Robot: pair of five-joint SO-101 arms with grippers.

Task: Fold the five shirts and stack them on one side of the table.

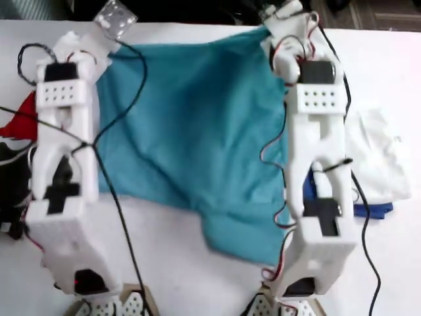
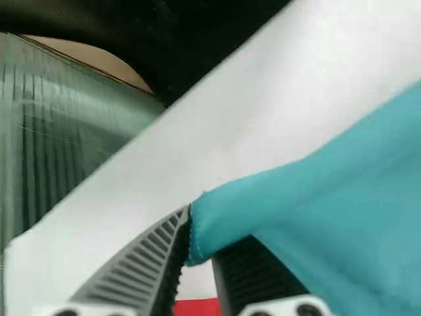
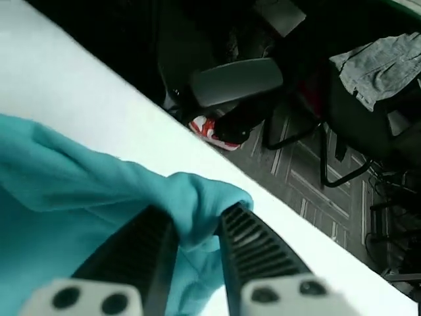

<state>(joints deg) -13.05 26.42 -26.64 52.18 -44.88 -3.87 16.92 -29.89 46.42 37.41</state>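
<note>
A teal shirt (image 1: pixel 197 131) lies spread over the middle of the white table (image 1: pixel 177 263), between the two arms. My left gripper (image 2: pixel 194 253) is shut on the shirt's far left corner (image 2: pixel 217 217), near the table's far edge. My right gripper (image 3: pixel 197 230) is shut on the far right corner (image 3: pixel 197 201), a bunched fold of teal cloth between its ribbed fingers (image 3: pixel 250 247). In the high view the left gripper (image 1: pixel 99 43) and the right gripper (image 1: pixel 276 39) both sit at the far edge of the table.
A white shirt (image 1: pixel 378 151) lies on a blue one (image 1: pixel 371 209) at the right side. Red cloth (image 1: pixel 20 118) and black cloth (image 1: pixel 13 178) lie at the left edge. Cables trail over the teal shirt. A chair and floor show beyond the table's far edge.
</note>
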